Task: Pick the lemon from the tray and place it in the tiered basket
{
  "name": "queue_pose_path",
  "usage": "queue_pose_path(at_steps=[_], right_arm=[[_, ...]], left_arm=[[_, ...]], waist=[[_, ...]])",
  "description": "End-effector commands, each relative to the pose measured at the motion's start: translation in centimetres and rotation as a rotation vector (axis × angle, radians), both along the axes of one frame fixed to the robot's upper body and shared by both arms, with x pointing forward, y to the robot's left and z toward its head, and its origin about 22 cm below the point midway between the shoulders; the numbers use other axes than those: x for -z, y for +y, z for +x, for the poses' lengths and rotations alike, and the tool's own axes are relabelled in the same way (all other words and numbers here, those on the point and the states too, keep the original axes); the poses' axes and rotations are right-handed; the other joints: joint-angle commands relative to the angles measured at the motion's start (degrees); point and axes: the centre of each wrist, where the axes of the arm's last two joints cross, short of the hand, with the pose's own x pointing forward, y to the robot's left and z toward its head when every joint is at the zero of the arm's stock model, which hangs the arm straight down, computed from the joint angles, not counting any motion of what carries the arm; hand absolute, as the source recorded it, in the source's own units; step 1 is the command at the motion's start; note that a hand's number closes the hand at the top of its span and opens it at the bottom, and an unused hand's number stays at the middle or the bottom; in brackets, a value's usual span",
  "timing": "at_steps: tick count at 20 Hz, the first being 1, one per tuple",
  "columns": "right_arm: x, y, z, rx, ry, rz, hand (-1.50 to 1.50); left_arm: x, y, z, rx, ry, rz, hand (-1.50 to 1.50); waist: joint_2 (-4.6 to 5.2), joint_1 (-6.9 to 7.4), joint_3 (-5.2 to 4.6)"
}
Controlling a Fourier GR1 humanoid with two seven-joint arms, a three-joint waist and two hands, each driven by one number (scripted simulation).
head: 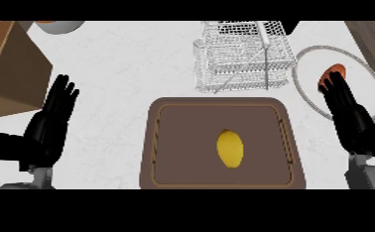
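Lemon (230, 148) lies untouched in the tray (157, 146). Tiered basket (242, 52) holds nothing; both my robot hands rest open, left robot hand (50, 124), right robot hand (350, 114)

The counter (117, 67) has a pale, faintly mottled top that fills most of the frame. A brown tray (170, 176) with rounded corners lies on it at lower centre. Just above the tray, at upper centre right, stands a white wire tiered basket (242, 52). A round plate (311, 57) lies at the right edge. A brown wooden block (18, 72) sits at upper left, with a pale round vessel (58, 26) cut off by the top edge beside it.
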Motion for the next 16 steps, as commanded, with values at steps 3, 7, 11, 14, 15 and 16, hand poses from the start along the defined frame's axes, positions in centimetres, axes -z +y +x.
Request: queue_pose_path(at_steps=[3,7,11,14,15,16], right_arm=[[-2.1,11.4,3.3,0.038,-0.003,0.01,-1.5],[-0.2,12.6,3.7,0.149,0.003,-0.345,-1.5],[-1.5,24.5,2.7,0.162,-0.05,-0.029,-1.5],[-3.2,26.8,2.4,0.18,-0.166,-0.119,-1.5],[-2.7,26.9,2.5,0.171,-0.173,-0.19,-1.5],[-3.0,26.8,2.3,0.171,-0.173,-0.221,-1.5]], left_arm=[[0.3,-1.9,0.5,0.126,0.003,0.061,0.0],[2.2,-4.0,0.5,0.299,0.047,0.059,0.0],[4.4,-4.4,1.5,0.359,0.072,0.061,0.0],[3.1,-5.1,2.1,0.345,0.061,0.068,0.0],[4.8,-5.0,1.0,0.342,0.063,0.054,0.0],[4.8,-3.6,2.1,0.309,0.056,0.063,0.0]], waist=[[-0.65,-0.96,-0.17],[0.25,-0.67,-1.12],[-0.06,-0.19,-0.12],[-0.7,-1.13,-0.17],[-0.71,-1.31,-0.24],[-0.75,-1.91,-0.28]])
